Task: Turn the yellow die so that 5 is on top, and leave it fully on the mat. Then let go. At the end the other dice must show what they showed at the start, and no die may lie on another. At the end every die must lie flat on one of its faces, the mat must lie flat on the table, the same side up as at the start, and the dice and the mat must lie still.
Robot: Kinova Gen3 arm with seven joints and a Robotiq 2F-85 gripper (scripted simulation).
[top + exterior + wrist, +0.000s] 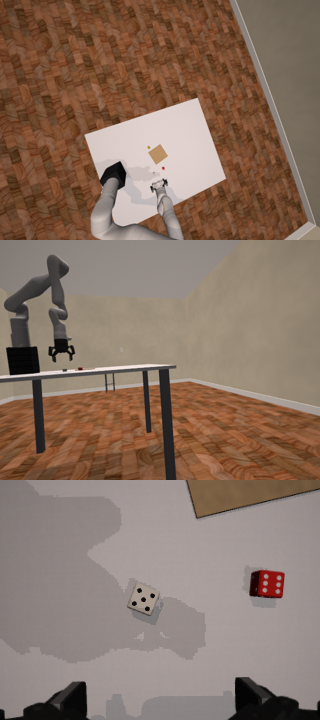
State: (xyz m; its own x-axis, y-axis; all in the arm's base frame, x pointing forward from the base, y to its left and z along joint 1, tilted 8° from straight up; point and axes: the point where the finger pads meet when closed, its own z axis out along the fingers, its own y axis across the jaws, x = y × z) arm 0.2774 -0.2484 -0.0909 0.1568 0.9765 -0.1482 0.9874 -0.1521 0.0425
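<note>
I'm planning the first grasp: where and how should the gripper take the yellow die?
Probably from straight above, one finger pad on each of two opposite upright sides: the yellow die is a small cube on the table beside the mat, and the open gripper points down.

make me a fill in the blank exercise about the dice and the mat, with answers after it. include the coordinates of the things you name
The white die (154,173) (143,599) shows the number ____ on top. The red die (163,168) (270,584) shows the number ____ on top. The die beside the tan mat (158,154) (240,497), nearest to it, is ____. The gripper (159,184) (62,359) is ____, holding nothing.
Missing words: five; six; yellow; open.
</note>
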